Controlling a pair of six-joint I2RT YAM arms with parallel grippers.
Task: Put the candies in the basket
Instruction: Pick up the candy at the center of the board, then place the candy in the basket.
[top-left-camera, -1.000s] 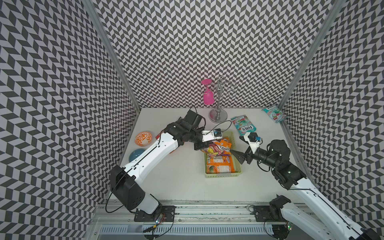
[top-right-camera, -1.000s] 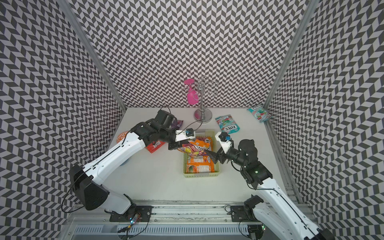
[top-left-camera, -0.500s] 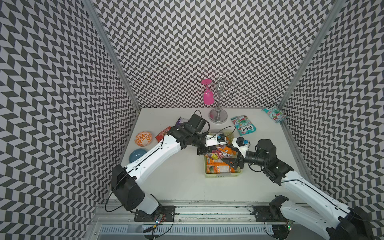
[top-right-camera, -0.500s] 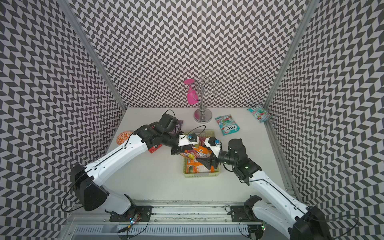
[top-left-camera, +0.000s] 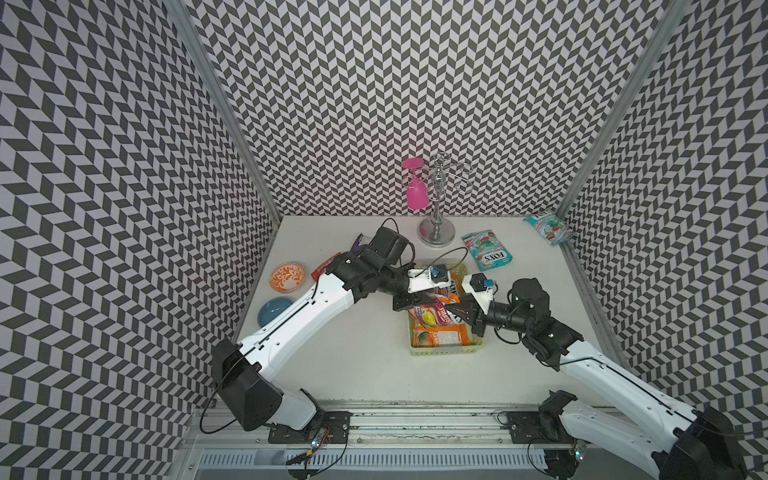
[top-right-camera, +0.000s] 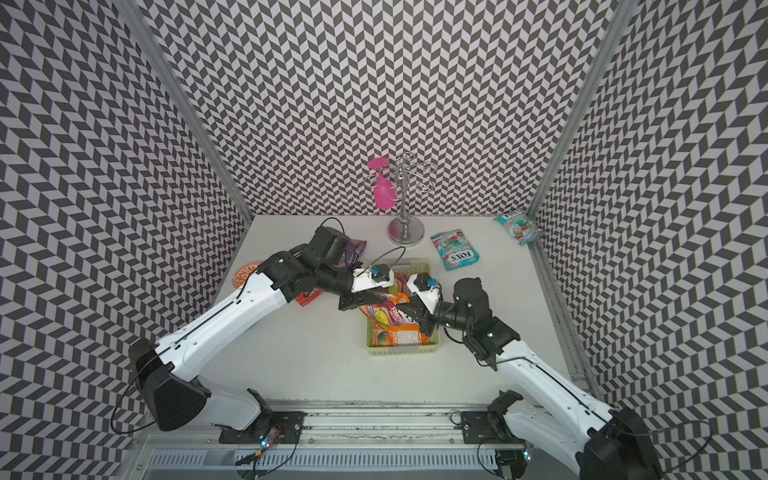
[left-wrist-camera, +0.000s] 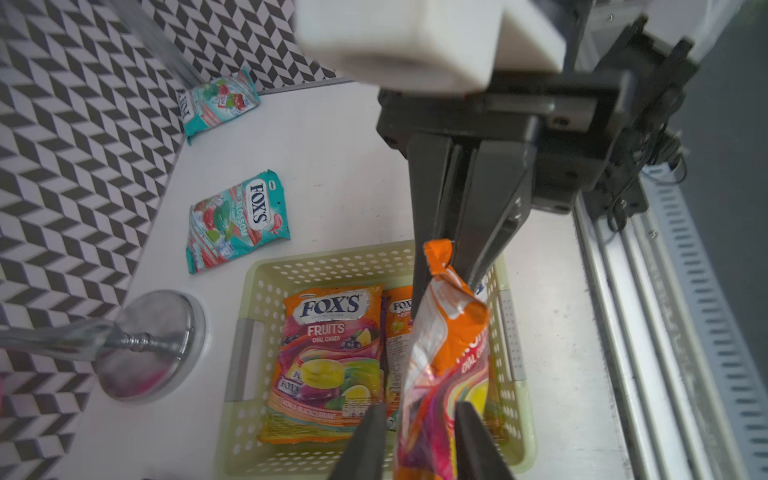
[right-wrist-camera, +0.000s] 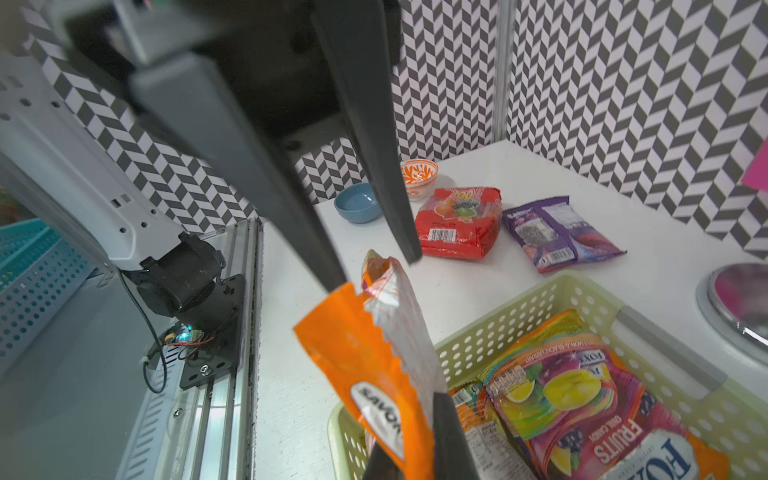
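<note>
Far left of a top view: orange-patterned bowl (top-left-camera: 286, 277) and blue bowl (top-left-camera: 272, 309), not task items. Just right of them, a red candy bag (top-left-camera: 322, 269) and a purple candy bag (top-right-camera: 356, 248) are seen on the table (top-left-camera: 357, 361), partly hidden under the L arm, both outside the basket.

Centre of frame: the left gripper (left-wrist-camera: 419, 409) is seen w/ jaws parted roughly halfway, straddling one end of the orange candy bag (left-wrist-camera: 440, 345). Slack shows beside the film, so no grip is judged there. The bag is held edge-on in the air. Its long axis runs L-to-R across the frame from one gripper to the other, directly over the basket (top-left-camera: 449, 350), which sits centre-right. At least two bags in the basket (left-wrist-camera: 328, 357) are seen lying flat.

Just right of the bag, the right gripper (left-wrist-camera: 451, 270) is seen w/ jaws pinched nearly together on the bag's crimped orange end, so the bag is carried by this arm alone. Both arms are about equally near.

The coming move is judged to turn on this: the bag lies between the two jaw sets and above the basket. L should be backed off leftward along the axis first. A release by R should then drop it inside.

Upper right: two teal bags (top-left-camera: 487, 251) (top-left-camera: 547, 227) are seen outside the basket, one close beside its back right corner, nearer the R arm.
</note>
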